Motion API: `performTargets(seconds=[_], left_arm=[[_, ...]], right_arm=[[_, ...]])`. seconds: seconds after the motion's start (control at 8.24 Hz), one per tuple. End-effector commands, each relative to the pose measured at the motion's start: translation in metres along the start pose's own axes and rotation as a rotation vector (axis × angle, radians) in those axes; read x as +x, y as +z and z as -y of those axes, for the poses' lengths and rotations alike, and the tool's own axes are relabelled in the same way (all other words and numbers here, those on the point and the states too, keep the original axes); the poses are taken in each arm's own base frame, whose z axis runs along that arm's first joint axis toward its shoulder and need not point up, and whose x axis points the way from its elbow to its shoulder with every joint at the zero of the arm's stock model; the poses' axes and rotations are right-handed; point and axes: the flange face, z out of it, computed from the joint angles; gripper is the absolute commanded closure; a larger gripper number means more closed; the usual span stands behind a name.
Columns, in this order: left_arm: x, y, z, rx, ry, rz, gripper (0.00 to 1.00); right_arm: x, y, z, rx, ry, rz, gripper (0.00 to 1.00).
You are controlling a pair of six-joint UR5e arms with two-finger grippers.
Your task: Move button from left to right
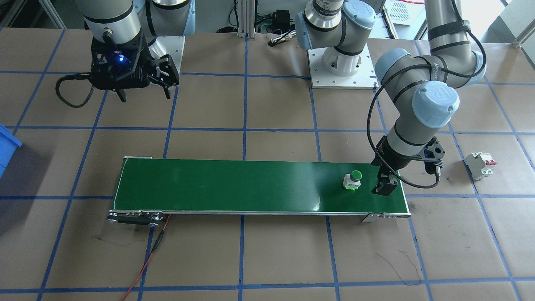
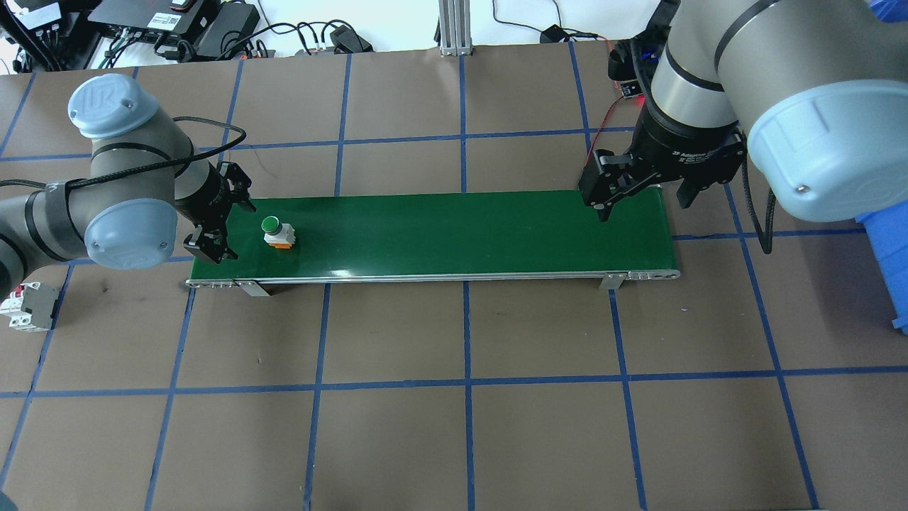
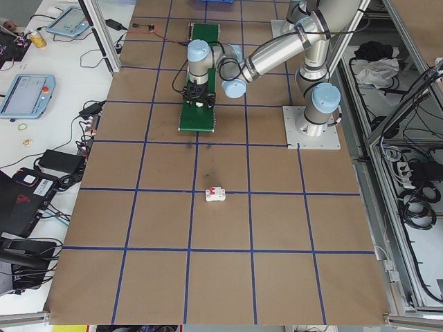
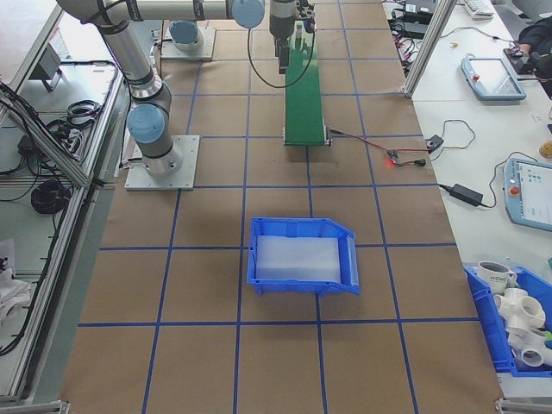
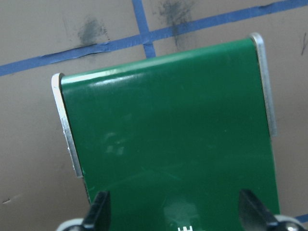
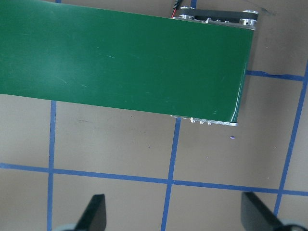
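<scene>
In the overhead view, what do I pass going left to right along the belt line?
Circuit breaker → left end effector → button → bare stretch of green conveyor belt → right end effector → blue bin at the view's right edge.

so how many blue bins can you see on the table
2. One blue bin sits on the table past the conveyor's right end; a second blue bin, holding white fittings, is on the side bench. Others may be hidden.
</scene>
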Motion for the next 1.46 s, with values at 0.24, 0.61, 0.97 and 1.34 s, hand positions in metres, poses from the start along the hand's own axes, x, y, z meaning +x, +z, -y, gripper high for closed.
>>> performTargets(seconds=[0.24, 0.61, 0.97, 1.34], left_arm=[[0.001, -0.005, 0.002, 0.016, 0.185, 0.002, 0.03], [0.000, -0.078, -0.019, 0.084, 0.506, -0.105, 0.00], [0.008, -0.199, -0.095, 0.061, 0.898, -0.080, 0.00], [0.002, -0.299, -0.122, 0.051, 1.167, -0.010, 0.00]], right_arm=[[-0.001, 0.014, 0.002, -0.036, -0.003, 0.004, 0.00], [-0.002, 0.064, 0.047, -0.044, 0.003, 0.024, 0.00], [-0.001, 0.120, 0.071, -0.028, 0.009, 0.019, 0.00], [-0.001, 0.142, 0.086, 0.012, 0.013, 0.023, 0.00]])
